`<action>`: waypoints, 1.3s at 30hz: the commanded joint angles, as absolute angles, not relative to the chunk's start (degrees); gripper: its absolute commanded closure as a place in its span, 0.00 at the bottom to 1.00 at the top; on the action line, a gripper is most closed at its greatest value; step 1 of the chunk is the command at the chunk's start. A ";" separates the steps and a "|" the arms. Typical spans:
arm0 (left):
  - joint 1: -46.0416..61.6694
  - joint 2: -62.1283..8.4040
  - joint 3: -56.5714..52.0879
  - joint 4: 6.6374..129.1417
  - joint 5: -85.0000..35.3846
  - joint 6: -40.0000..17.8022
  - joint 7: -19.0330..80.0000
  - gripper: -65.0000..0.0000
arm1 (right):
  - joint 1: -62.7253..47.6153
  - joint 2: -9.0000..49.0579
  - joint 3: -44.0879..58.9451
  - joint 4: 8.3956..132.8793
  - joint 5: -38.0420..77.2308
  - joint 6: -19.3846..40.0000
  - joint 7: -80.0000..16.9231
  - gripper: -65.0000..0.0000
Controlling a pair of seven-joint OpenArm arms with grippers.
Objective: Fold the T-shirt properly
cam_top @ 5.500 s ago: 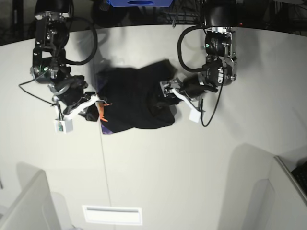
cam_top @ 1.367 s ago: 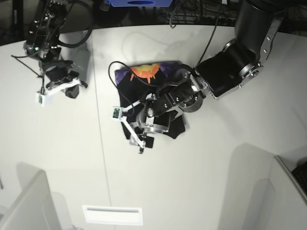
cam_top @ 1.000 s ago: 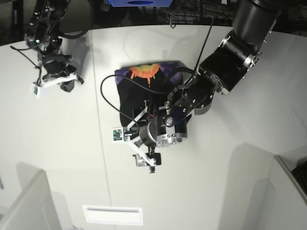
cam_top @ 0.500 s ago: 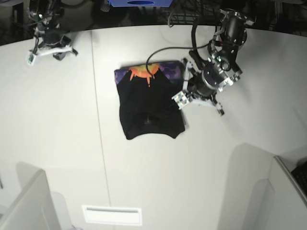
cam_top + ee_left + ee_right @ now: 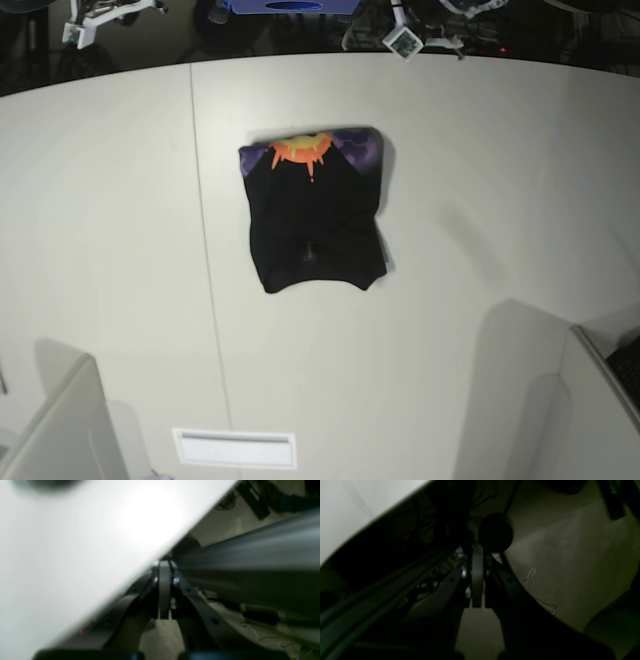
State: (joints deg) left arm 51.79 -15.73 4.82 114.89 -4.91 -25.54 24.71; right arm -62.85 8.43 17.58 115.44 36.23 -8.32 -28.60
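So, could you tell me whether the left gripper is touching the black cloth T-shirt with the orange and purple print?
Apart. The base view shows the left gripper up at the table's far edge, with bare white table between it and the folded T-shirt.

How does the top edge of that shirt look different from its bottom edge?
The T-shirt lies folded on the table. Its top edge shows a purple band with an orange print; its bottom edge is plain black. The top edge runs fairly straight, while the bottom edge curves, with rounded corners. Both lie flat on the table, with no tool touching either.
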 commanded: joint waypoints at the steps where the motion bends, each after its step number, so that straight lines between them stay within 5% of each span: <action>1: 54.20 -16.57 4.70 115.91 -5.93 -24.48 20.97 1.00 | -64.40 8.92 17.98 116.09 36.18 -7.60 -28.62 1.00; 12: 60.97 -17.19 9.80 106.51 -6.02 -14.90 17.63 1.00 | -52.97 9.80 11.91 93.67 25.27 -1.45 -36.09 1.00; 21: 49.27 -10.15 18.77 78.73 -6.02 -0.75 17.19 1.00 | -42.42 11.47 2.51 74.33 17.27 11.21 -36.00 1.00; 26: 41.71 -4.09 18.33 59.30 -6.02 0.22 11.03 1.00 | -33.01 11.65 -8.84 56.84 11.65 13.93 -35.82 1.00; 39: 21.93 -1.10 18.24 10.86 -6.11 0.22 -15.96 1.00 | -22.90 4.53 -27.56 22.90 11.65 14.11 -8.92 1.00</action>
